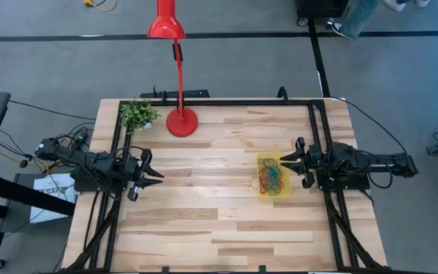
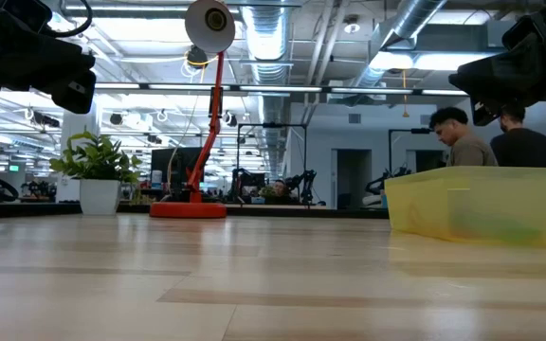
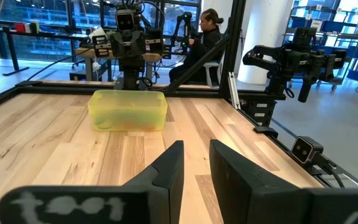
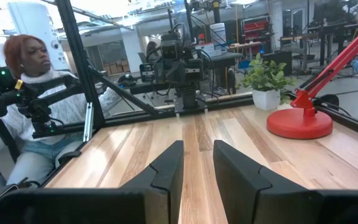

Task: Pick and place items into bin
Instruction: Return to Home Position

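High view looks down on a pale wooden worktop [image 1: 204, 228] with a dark arm at each side edge. The left gripper [image 1: 147, 173] hovers over the left edge, about midway along it. Its fingers are slightly apart and hold nothing, and the left wrist view shows the gap between them. The right gripper [image 1: 299, 161] hovers by the right edge, just beside the bin. Its fingers are also slightly apart and hold nothing.

A red desk lamp [image 1: 182, 122] has its round base near the far edge, left of the middle. The yellow translucent bin [image 1: 274, 195] sits flat near the right edge, about midway along it. A small potted plant [image 1: 138, 114] stands at the far left corner. The rubber bands [image 1: 272, 176] lie in a tangled, mixed-colour heap inside the bin.
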